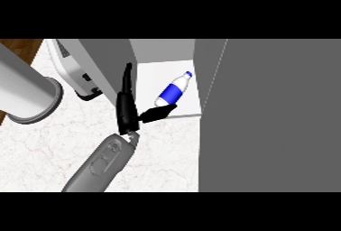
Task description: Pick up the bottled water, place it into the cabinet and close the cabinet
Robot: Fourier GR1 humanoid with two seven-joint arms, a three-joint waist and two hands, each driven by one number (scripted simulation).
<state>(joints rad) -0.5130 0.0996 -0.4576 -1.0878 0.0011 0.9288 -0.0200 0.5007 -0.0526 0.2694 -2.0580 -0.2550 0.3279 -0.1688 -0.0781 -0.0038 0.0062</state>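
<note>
Now my left hand has straight, parted fingers; the clear blue-labelled water bottle (174, 90) lies inside the grey cabinet (266, 113). I'd withdraw cleanly, then swing the door shut.

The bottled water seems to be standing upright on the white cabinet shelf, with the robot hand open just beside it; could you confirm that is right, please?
Not quite. In the head view the bottled water is lying on its side on the white cabinet shelf, cap pointing away from the robot, not upright. The rest holds: the robot hand is open just beside it, fingers straight and thumb reaching towards the bottle's base.
</note>
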